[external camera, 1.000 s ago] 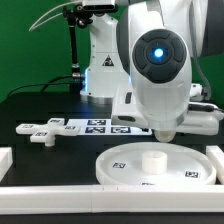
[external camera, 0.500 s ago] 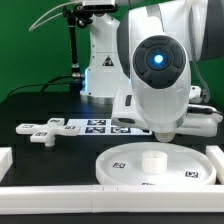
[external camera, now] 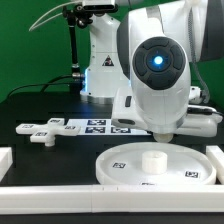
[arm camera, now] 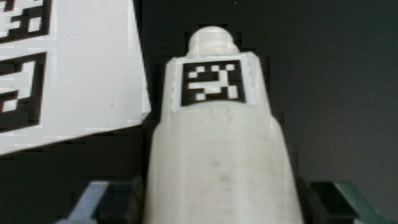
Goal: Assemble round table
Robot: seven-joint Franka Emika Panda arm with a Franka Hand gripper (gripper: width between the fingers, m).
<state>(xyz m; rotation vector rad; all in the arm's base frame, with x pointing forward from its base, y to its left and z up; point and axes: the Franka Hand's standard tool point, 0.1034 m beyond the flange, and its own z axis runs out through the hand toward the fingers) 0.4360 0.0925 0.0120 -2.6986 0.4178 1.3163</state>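
Down between the fingers, the leg fills the wrist view. The gripper straddles it, one dark finger close on each side. Pressed home or just short of it? Cannot tell: the contact line runs off the edge of the picture, and in the exterior view the arm hides most of the gripper.

Now the change. A second ago the arm's big joint with the blue light sat a shade higher. It dropped a touch, and over the last half second it has not budged. Nothing else out there has shifted either. My read is that the approach is over and we are right at the pick of the leg, with the lift to come.

The leg itself is a white cylinder stretching away from the camera, narrowing to a stubby rounded tip, with a square black-and-white tag on its upper face. It appears to lie on the black table, just beside a corner of the marker board.

Further out, the round disc lies flat near the front rail, rim up, with a short hub at its centre and nothing fitted there yet. The cross-shaped base piece sits well apart, off to the exterior view's left, by the marker board's end.
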